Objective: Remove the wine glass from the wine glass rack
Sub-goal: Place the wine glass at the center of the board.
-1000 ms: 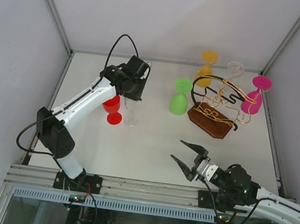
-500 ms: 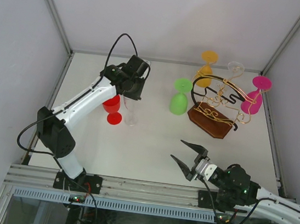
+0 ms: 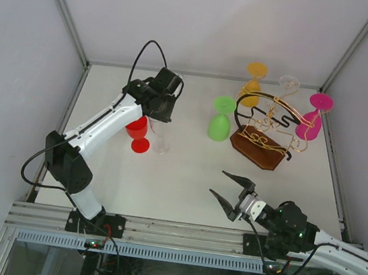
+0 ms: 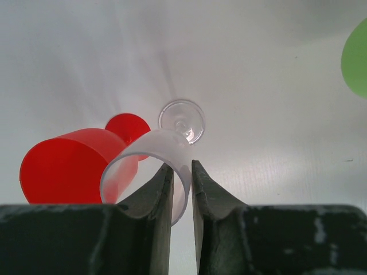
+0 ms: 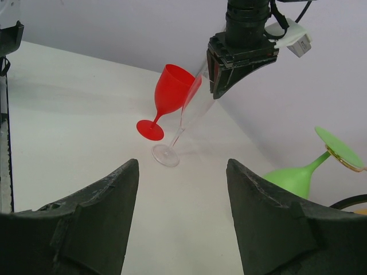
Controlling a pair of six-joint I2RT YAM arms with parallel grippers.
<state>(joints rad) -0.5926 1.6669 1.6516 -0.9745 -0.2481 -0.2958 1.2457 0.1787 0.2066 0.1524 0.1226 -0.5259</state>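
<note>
On the table [image 3: 179, 177], the wine glass rack [image 3: 258, 149] is set at the upper right of the top view. Glasses [image 3: 220, 123] are hung at its left, behind it and at its right. At upper left a goblet [image 3: 137, 131] and a flute [image 3: 161, 142] are placed side by side, the goblet to the left.

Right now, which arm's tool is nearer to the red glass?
Left. The left tool sits just beside the red glass, at the clear glass's rim; the right tool is far off by the table's near edge.

White links [image 3: 108, 122], black joints [image 3: 66, 166], black cables [image 3: 154, 43], dark fingers [image 5: 97, 229]
</note>
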